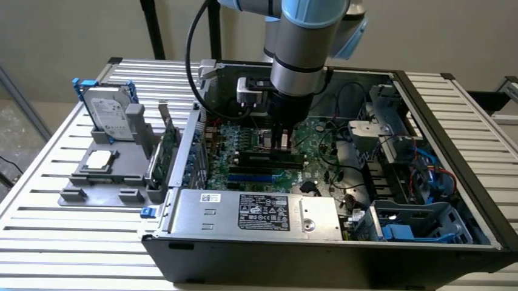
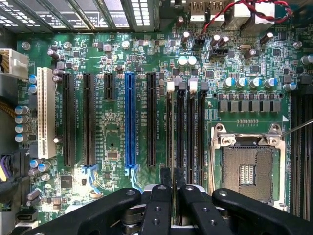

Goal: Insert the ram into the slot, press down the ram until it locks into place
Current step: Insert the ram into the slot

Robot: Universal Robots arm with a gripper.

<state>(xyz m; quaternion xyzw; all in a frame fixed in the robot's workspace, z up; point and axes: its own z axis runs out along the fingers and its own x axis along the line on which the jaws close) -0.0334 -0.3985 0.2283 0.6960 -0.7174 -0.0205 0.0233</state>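
1. Exterior view: our gripper (image 1: 283,147) sits low inside the open case (image 1: 324,254) on the worktop (image 1: 73,242), right over the slot row (image 1: 267,160). Loose cables (image 1: 344,136) lie near at its 3 o'clock, and the upright card (image 1: 167,151) is well apart at 9. The open room is straight up.
2. Wrist view: the fingers (image 2: 159,210) are clamped on a thin dark edge we take for the ram (image 2: 166,176), in line with the slot (image 2: 169,132). We can't tell if it is seated. We judge the press and lock not yet done.
3. The neighbour slot (image 2: 181,132) is just beside and the CPU socket (image 2: 249,166) is near, so there is little sideways margin.
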